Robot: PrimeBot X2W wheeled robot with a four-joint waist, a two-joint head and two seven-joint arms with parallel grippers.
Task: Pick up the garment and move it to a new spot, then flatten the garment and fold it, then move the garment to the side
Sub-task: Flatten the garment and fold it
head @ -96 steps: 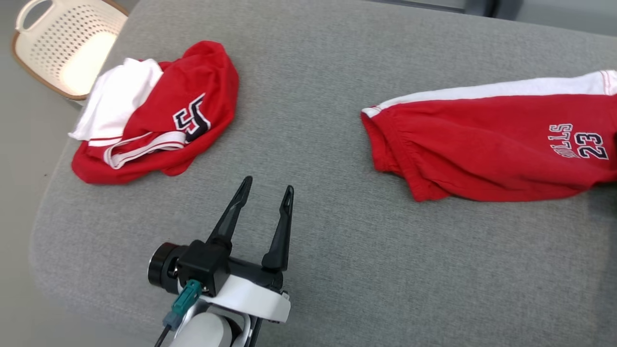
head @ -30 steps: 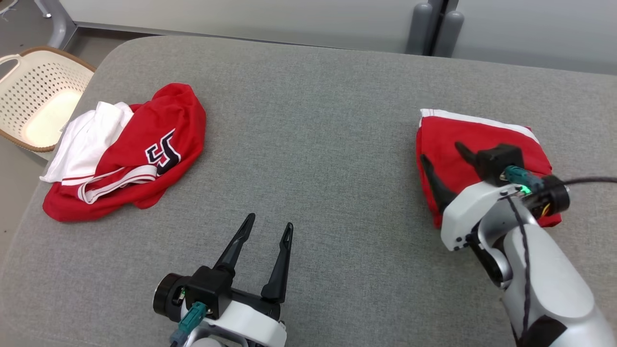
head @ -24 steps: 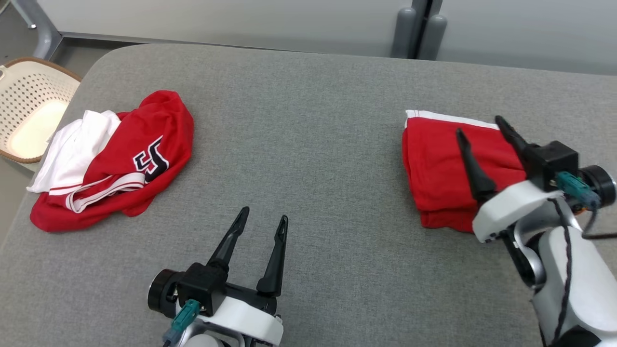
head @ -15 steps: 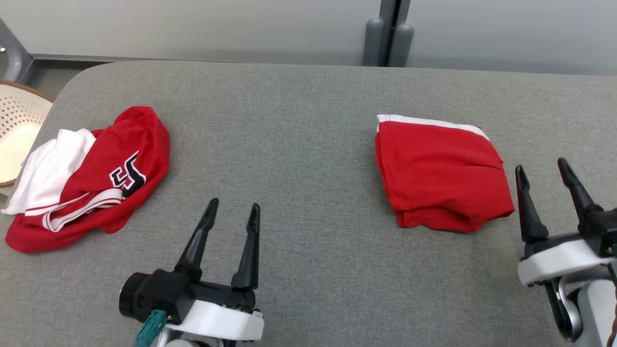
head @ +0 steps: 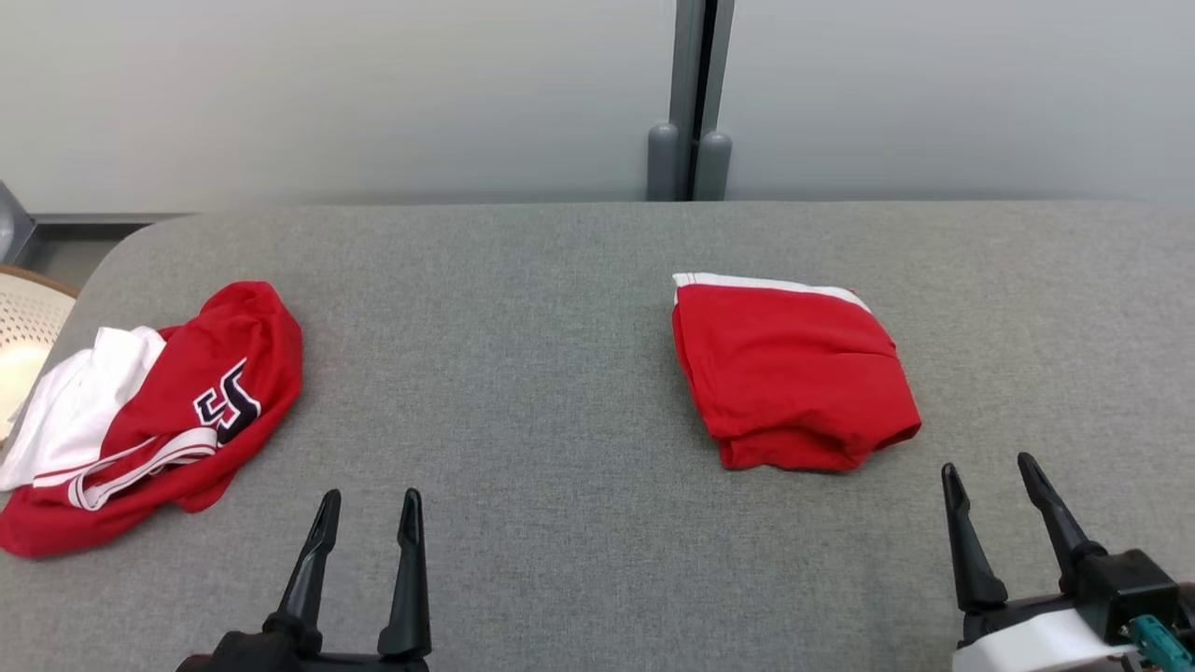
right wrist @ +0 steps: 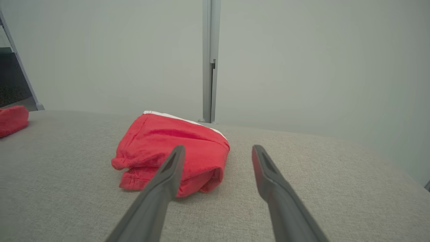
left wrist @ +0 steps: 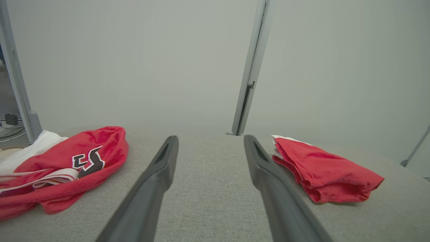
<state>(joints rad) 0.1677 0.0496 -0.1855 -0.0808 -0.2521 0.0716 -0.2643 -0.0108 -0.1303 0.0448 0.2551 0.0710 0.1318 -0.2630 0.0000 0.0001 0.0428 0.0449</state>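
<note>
While both arms sit low at the near edge of a grey, fabric-covered bench [head: 560, 373], a folded red garment [head: 794, 378] lies on the bench's right half. It is a compact, roughly square bundle, with a thin white stripe along its far edge and its layered fold facing the robot. Nothing is touching it.

At the lower right, the right end effector [head: 988, 463] points its two long dark fingers away from the robot. Its jaws are spread apart and empty. It sits just beside the garment's near right corner, with bare grey fabric between them. In the right wrist view, the garment lies ahead and to the left of the fingers.

At the lower left, the left end effector [head: 370, 497] is also spread open and holds nothing, well apart from the folded garment.

On the far left of the bench is a crumpled pile [head: 159, 411] of red and white clothing with dark lettering. Past the bench's left edge, part of a cream perforated basket [head: 21, 327] is visible. A pale wall [head: 373, 93] with a grey vertical post [head: 691, 103] stands behind the bench.
</note>
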